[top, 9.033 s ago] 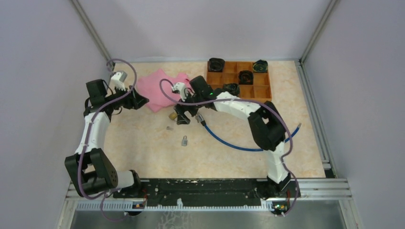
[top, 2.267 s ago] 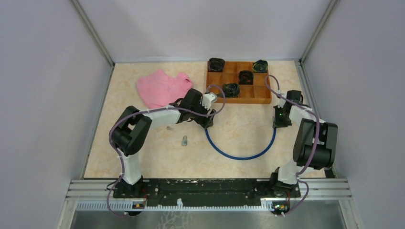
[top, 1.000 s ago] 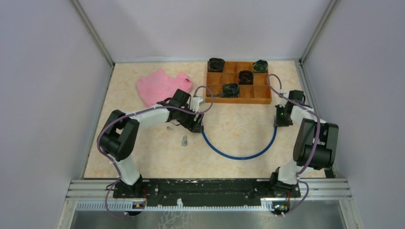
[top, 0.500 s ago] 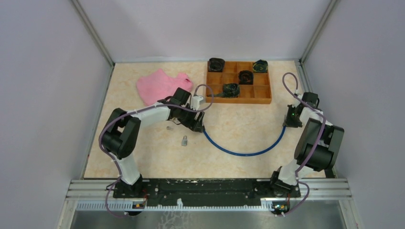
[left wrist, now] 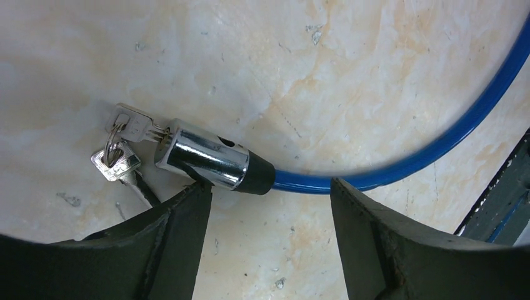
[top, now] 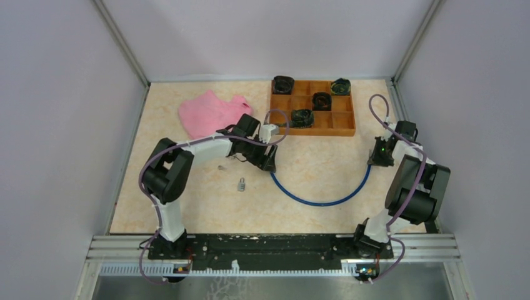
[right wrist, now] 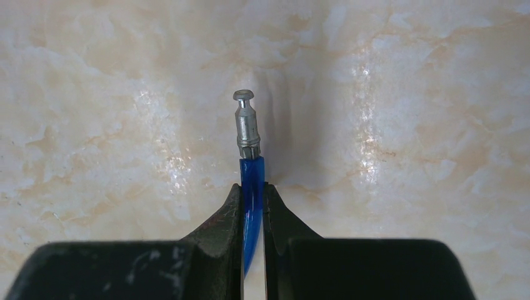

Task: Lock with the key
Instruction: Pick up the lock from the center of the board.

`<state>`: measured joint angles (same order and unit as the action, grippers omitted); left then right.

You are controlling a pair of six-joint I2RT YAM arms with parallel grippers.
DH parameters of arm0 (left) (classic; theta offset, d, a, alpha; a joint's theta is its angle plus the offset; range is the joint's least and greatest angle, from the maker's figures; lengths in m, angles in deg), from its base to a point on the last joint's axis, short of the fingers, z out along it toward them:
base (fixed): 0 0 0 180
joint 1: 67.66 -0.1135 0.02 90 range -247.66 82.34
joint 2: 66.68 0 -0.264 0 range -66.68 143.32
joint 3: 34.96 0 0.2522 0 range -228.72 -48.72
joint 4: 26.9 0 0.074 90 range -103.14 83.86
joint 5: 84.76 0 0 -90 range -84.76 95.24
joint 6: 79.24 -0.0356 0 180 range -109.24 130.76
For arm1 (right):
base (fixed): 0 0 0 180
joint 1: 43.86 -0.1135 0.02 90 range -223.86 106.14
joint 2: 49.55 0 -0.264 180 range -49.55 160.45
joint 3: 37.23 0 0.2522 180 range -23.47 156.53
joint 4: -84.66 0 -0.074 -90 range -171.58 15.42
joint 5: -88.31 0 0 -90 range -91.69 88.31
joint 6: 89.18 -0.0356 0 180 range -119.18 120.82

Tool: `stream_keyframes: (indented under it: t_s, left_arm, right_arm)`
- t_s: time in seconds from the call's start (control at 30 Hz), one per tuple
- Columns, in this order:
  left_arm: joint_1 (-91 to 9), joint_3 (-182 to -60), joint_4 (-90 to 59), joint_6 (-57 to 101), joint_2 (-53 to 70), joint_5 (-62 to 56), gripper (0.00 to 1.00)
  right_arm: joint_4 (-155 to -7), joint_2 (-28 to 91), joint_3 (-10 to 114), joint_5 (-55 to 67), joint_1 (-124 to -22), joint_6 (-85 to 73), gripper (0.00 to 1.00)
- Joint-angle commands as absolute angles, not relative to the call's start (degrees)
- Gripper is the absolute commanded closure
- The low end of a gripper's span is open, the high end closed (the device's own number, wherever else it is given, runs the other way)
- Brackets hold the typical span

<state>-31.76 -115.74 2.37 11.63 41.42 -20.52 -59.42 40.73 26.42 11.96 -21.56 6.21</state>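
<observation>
Free table (top: 262, 197) between cable (top: 319, 203) and padlock (top: 240, 184)

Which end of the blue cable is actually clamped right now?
The bare metal pin end, pinched just behind the pin by the right gripper. The chrome lock barrel end, key inserted, lies unclamped inside the open left gripper.

We could read no text, label, brand or number in any view; the keys (left wrist: 117, 164), chrome lock barrel (left wrist: 201, 159) and blue cable (left wrist: 300, 180) showed no legible marking.
</observation>
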Motion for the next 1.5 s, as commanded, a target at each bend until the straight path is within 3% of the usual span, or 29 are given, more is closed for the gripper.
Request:
stream_keyframes:
  t_s: [0.0, 0.57, 0.93, 1.17, 1.47]
  left_arm:
    - [-30.6, -116.1, 5.4, 12.1, 47.7, -17.7, 0.25]
    - [-26.3, -124.5, 10.5, 8.4, 57.0, -8.2, 0.35]
    - [-24.0, -124.9, 10.4, 6.3, 61.8, -6.2, 0.49]
    - [-23.6, -125.8, 9.5, 6.1, 63.7, -4.5, 0.44]
    - [-21.7, -121.2, 7.9, 5.4, 63.1, -3.3, 0.44]
  right_arm:
    - [-59.3, 38.2, 27.0, 15.5, -22.1, 7.7, 1.0]
    - [-53.2, 35.8, 28.1, 18.2, -29.4, 9.2, 1.0]
    - [-51.3, 33.1, 27.1, 22.2, -29.8, 11.7, 1.0]
    - [-51.1, 32.2, 26.4, 23.6, -30.4, 11.7, 1.0]
    - [-51.4, 31.6, 27.0, 23.1, -30.5, 12.1, 1.0]
